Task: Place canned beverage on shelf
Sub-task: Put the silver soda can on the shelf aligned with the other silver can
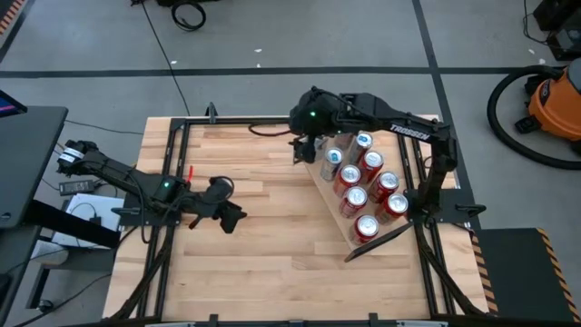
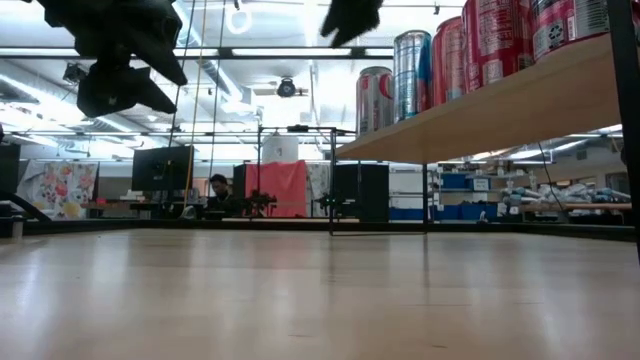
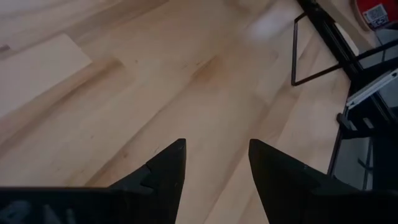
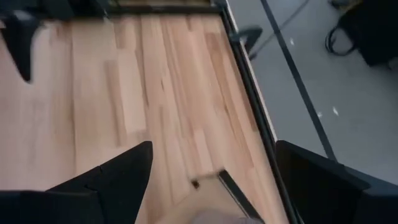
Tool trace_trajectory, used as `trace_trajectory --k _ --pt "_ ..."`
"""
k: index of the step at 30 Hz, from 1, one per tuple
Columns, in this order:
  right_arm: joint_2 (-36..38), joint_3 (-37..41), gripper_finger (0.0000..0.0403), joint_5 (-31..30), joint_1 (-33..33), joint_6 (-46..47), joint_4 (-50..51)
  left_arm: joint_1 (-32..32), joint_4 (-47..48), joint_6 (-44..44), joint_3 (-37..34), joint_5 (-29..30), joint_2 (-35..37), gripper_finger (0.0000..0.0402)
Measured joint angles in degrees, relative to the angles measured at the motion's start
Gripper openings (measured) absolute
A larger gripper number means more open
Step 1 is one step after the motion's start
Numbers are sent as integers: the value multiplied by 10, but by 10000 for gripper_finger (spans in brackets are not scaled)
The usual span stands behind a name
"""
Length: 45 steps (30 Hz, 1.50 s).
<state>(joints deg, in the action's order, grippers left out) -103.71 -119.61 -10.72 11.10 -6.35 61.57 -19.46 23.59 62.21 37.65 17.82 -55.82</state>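
Note:
The shelf [image 1: 336, 207] is a light wood plank that runs slantwise at the table's right, raised on thin black rails [image 2: 500, 110]. Several cans stand upright on it, red ones [image 1: 355, 197] and blue-and-silver ones [image 1: 363, 141]; they also show in the low view [image 2: 412, 68]. My right gripper [image 1: 302, 153] hovers open and empty just left of the shelf's far end; its wrist view [image 4: 213, 146] looks down on bare table. My left gripper [image 1: 238, 218] hangs open and empty over the table's left-middle, also shown in its wrist view [image 3: 217, 143].
The butcher-block table [image 1: 272, 263] is ringed by a black frame [image 1: 186, 123]. Bare wood lies between the two grippers and toward the near edge. A black rail loop of the shelf [image 3: 311, 56] stands ahead of my left gripper. A person sits far off in the room [image 2: 217, 188].

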Motion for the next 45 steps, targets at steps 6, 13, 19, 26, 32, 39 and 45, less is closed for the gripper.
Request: trace_trajectory --k 6,13,19,26,32,39,45 --pt "7 -1 347 45 -18 -11 -33 3 -5 4 0 3 1 185" --pt "8 -1 347 146 -34 -3 -14 31 -25 -49 0 9 1 185" --pt "10 -1 347 64 -48 9 10 57 -99 -61 0 10 1 185" --pt "10 -1 347 -31 -44 46 -3 83 -151 -105 0 10 1 185" --pt "9 -1 347 -119 -11 113 40 95 -153 -92 0 10 1 185" --pt "8 0 347 -69 38 176 43 107 -153 -90 0 10 1 185" --pt "8 2 347 -56 45 189 71 107 -153 -90 0 10 1 185"
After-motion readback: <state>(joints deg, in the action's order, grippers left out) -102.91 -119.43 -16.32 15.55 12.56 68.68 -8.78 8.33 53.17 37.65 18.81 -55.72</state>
